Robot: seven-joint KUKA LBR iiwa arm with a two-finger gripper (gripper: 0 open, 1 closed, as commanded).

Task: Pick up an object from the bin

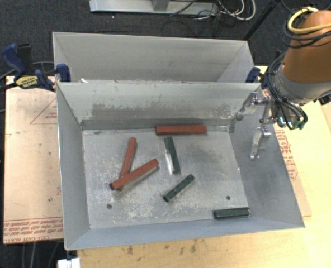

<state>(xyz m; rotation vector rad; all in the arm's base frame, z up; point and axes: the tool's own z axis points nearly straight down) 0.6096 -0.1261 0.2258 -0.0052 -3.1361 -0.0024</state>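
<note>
Landmark: the red-brown rectangular bar [181, 130], laid flat along the foot of the back wall of the grey metal bin [149, 102].

The pincer [257, 144] is seen to the right of that bar, hung over the bin's right sloping wall [269, 177] and apart from every bar. Whether the pincer is open or closed cannot be told from this angle. The landmark bar is the thing nearest to it, with a clear gap between the two.

Just in front of the landmark, a dark green bar with a pale side face [171, 156] is laid almost square to it, not touching.

Further forward, a second dark green bar [178, 188] is laid at a slant.

Forward and right of the landmark, near the front right corner of the floor, a third dark green bar [231, 213] is laid roughly parallel to the front edge.

Forward and left of the landmark, a narrow V is formed by a steeper red-brown bar [129, 154] and a flatter red-brown bar [137, 173]. Their ends meet at the point furthest from the landmark.
</note>
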